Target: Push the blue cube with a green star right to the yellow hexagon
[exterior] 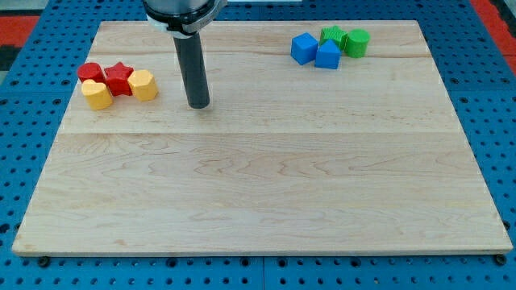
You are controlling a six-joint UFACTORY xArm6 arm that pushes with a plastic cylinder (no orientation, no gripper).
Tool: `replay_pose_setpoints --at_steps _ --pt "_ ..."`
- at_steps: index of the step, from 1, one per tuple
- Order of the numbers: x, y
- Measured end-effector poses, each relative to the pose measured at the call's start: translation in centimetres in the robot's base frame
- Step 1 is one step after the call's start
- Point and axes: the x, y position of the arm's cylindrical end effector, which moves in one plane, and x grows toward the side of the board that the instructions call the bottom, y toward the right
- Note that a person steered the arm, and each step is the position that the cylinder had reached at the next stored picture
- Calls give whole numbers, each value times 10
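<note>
My tip (198, 105) is resting on the wooden board (258, 193) in the upper left part of the view; the rod is standing upright, running up out of the view's top; there's no claw on this arm, just the bare rod, so it's holding nothing and touching no block.

Two groups of blocks are sitting on the board, well apart from each other. Top right group: a blue cube (303, 48) is lying at the group's left; a second blue block (327, 55) is sitting just beside it to the right and touching it; behind them a green star (332, 35) is pressing against both blue ones; a green cylinder (357, 42) is sitting at the far right, touching the star. Which blue block is the task's cube I can't tell for sure; both are lying next to the star.

Top left group: a yellow hexagon (143, 84) is sitting at the group's right edge, nearest my tip but not touching it; a red star (118, 78) is wedged just left of it; a red block (90, 72), shape unclear, is sitting at the far left; a yellow heart-ish block (97, 95) is lying in front, touching the red ones.

My tip is standing just to the right of the hexagon, btw the two groups but much closer to the left one; the blue and green blocks are well off to the view's right. The board is lying on a blue pegboard surface (24, 145).
</note>
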Motion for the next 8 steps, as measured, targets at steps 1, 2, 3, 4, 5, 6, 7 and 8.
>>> replay_pose_setpoints --at_steps 1,2,3,4,5,6,7,8 --pt "2 2" --pt "12 58" --pt "-4 175" --pt "-55 274" --pt "-108 339" --pt "-164 306" --pt "-155 230" --pt "-116 157"
